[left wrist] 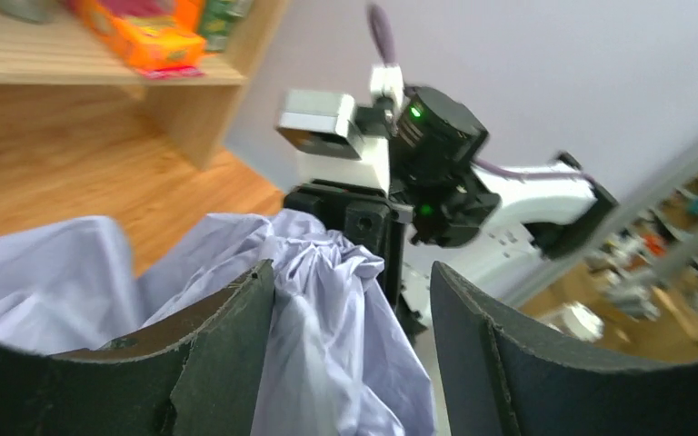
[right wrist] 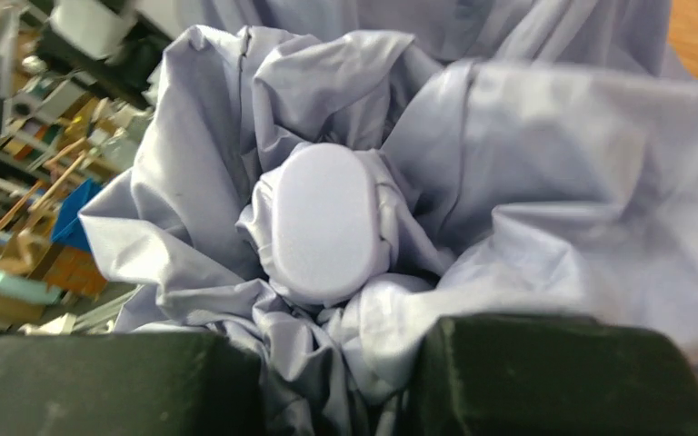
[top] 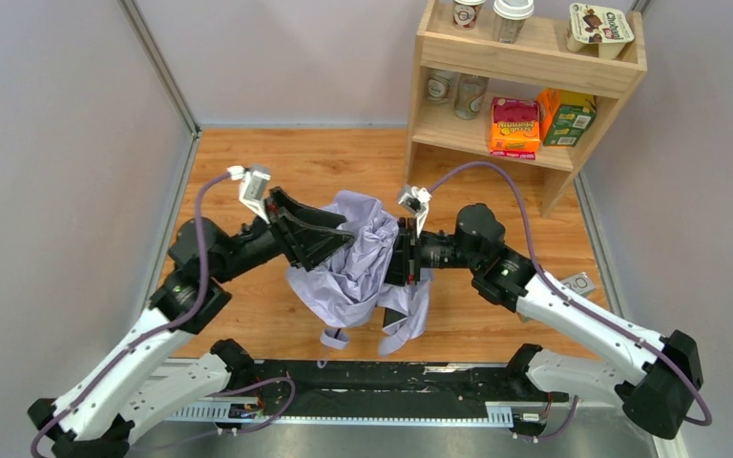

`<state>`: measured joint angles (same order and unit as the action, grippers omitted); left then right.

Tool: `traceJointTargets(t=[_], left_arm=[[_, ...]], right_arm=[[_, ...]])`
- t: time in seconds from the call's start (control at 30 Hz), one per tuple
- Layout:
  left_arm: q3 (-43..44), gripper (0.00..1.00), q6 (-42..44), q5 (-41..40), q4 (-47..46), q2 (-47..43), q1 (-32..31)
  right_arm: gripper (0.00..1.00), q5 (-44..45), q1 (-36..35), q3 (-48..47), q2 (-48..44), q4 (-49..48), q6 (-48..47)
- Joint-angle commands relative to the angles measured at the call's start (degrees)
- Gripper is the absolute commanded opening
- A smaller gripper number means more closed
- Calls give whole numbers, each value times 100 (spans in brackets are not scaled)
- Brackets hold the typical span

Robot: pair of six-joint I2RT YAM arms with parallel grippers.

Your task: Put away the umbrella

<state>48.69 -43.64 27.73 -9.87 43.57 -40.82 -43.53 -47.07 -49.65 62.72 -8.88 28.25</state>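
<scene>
Nearest: fabric strap tab of pale lavender thin-fabric folding umbrella, at near side of light wooden bench. Umbrella crumpled at bench middle, between both arms. Left fingers spread apart, fabric lying in gap, touching one finger. Right fingers clamped on bunched fabric beside pale oval end cap. Far right: wooden shelf unit holding red-orange box, green box, cups.

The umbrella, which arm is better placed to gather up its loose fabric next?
Left, probably. The left gripper is open with loose folds of the umbrella between its fingers, while the right gripper looks clamped on fabric near the oval cap, so it is busy holding.
</scene>
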Motion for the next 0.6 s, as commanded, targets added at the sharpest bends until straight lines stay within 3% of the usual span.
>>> traceJointTargets(t=[0.0, 0.07, 0.13, 0.23, 0.3, 0.37, 0.5, 0.57], left_arm=[[1054, 70, 1393, -2004, 3687, -481, -49], [1327, 71, 1314, -3119, 4497, -594, -49], [1171, 71, 1156, -3326, 4749, -814, -49], [687, 65, 998, -2608, 4075, -1140, -49], [327, 61, 876, -1703, 3408, -1219, -49], [63, 67, 568, -1008, 2950, -1080, -49], [-122, 72, 146, -1083, 3131, -824, -49], [-682, 77, -415, -1321, 2738, -946, -49]], right_arm=[[0, 1380, 127, 218, -663, 651, -259], [0, 1898, 154, 228, -831, 835, -311], [0, 2373, 172, 158, -919, 1071, -381], [0, 3111, 181, -97, -902, 1371, -373], [0, 3297, 181, -281, -762, 1547, -434], [0, 3229, 172, -370, -665, 1609, -522], [0, 3193, 207, -388, -673, 1557, -505], [0, 3219, 216, -379, -734, 1530, -470]])
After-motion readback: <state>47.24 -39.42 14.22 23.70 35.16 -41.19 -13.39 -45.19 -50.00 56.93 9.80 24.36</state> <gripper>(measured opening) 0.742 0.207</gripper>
